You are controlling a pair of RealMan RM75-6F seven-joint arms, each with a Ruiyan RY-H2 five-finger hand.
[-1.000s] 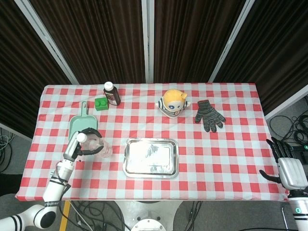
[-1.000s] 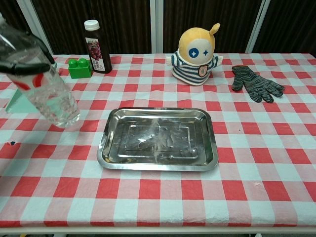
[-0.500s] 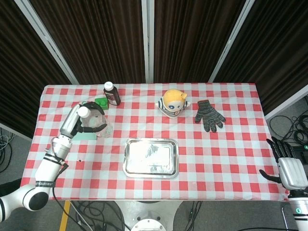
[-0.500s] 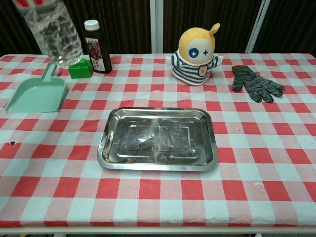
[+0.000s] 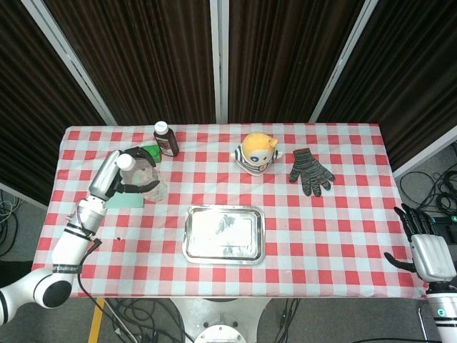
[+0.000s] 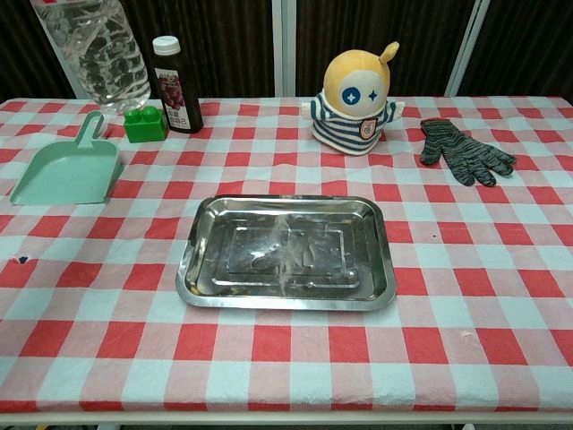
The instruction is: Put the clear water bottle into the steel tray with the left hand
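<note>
Left hand (image 5: 127,179) grips the clear water bottle (image 5: 143,181), fingers wrapped round its upper part just below the white cap; in the chest view only the bottle's lower body (image 6: 97,55) shows, hanging high at the top-left corner, clear of the cloth. Bottle is airborne over the left part of the table, above the green dustpan (image 6: 63,170) and near the green toy block (image 6: 145,124) and the dark juice bottle (image 6: 171,82)

Progress, as I judge it: pick-up done, lift done. Carry not yet made — bottle sits well left of the steel tray (image 6: 201,269), which holds nothing. Left to do: move right and toward the table's front edge, come down over the tray, let go. Roughly halfway

Further right: yellow plush doll (image 6: 360,92) and grey knit glove (image 6: 466,151) at the back of the table, untouched. Right hand (image 5: 427,251) hangs off the table's right edge, fingers apart, holding nothing

Against earlier frames: a second ago the bottle was low, close to the table beside the dustpan's near end; half a second ago it had risen and swung toward the back. Now it stands nearly as at the half-second mark, nudged a touch rightward in the chest view. Tray, doll, glove and right hand unchanged
</note>
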